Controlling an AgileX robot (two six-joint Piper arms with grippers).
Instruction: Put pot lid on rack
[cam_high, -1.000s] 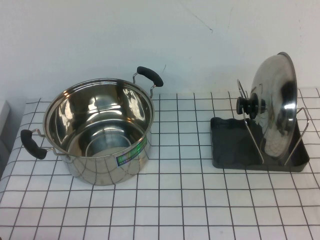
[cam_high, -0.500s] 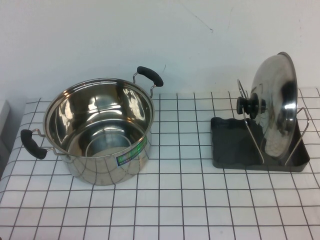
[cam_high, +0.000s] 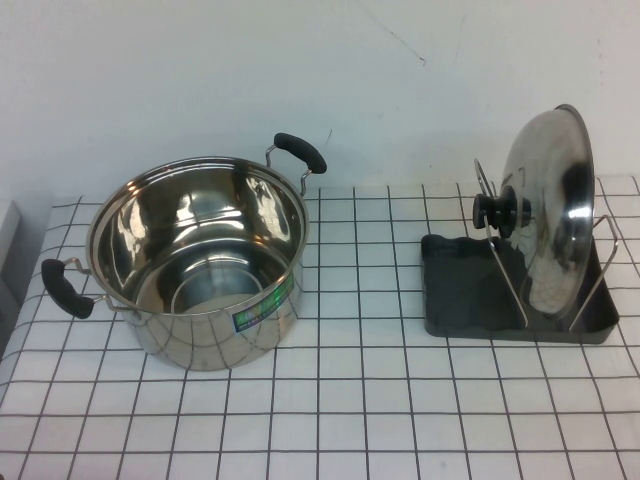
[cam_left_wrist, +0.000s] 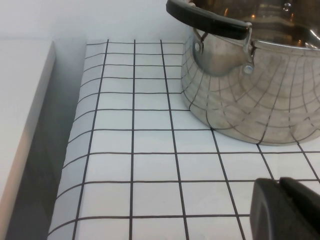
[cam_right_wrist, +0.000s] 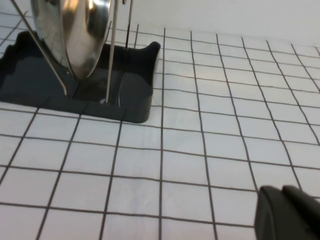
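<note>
Placement looks finished: pot lid (cam_high: 552, 215) stands on edge in rack (cam_high: 470, 295), right of the pot (cam_high: 195, 262), so nothing remains but parking; left gripper (cam_left_wrist: 287, 210) sits near the pot and right gripper (cam_right_wrist: 287, 214) near the rack, both shut and empty.

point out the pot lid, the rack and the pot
pot lid (cam_high: 548, 215), high view, on its polished dome
rack (cam_high: 462, 290), high view, on the bare tray floor
pot (cam_high: 215, 335), high view, on its outer front wall
</note>
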